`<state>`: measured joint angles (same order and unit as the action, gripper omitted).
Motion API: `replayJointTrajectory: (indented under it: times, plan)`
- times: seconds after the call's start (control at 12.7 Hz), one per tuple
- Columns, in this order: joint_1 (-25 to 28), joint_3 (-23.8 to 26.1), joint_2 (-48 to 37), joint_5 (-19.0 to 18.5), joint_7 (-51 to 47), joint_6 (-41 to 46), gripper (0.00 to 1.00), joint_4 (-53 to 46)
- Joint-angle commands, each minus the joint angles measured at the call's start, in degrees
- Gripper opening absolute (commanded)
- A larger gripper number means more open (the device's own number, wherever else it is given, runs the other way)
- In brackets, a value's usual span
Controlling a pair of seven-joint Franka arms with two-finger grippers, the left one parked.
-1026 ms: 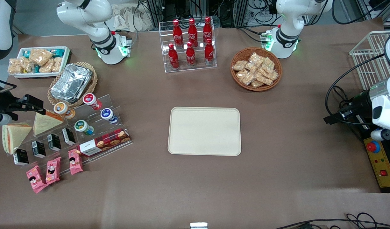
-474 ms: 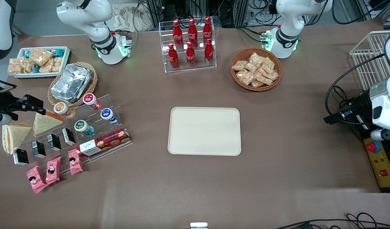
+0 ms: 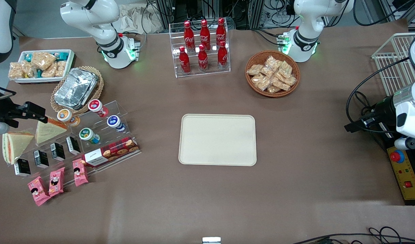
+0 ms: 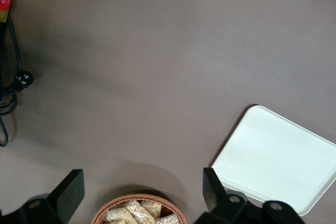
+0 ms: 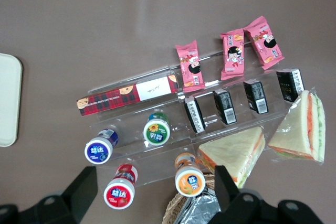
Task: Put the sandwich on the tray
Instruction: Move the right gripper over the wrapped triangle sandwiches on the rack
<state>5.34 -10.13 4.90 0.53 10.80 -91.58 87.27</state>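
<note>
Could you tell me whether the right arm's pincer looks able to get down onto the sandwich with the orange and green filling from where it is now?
Probably yes. The pincer hangs open above the display rack, and the sandwich lies uncovered at the rack's end with nothing over it.

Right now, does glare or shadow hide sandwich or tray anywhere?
Front view: even light, soft shadows; sandwich and tray plain. Right wrist view: slight glare on its wrap; open gripper hovers above the acrylic rack. Left wrist view: tray looks paler.
</note>
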Motion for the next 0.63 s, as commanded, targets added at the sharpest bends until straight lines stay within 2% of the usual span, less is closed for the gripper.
replayJointTrajectory:
  times: [0.0,0.32,0.55]
  plan:
    - [-0.68,-0.42,-0.07,-0.18,-0.52,-0.09,0.99,-0.61]
    - [-1.12,-2.17,-0.59,-0.26,-1.58,-0.18,0.99,-0.61]
    - [-3.83,-3.41,-0.60,-0.18,-1.49,-0.27,0.99,-0.61]
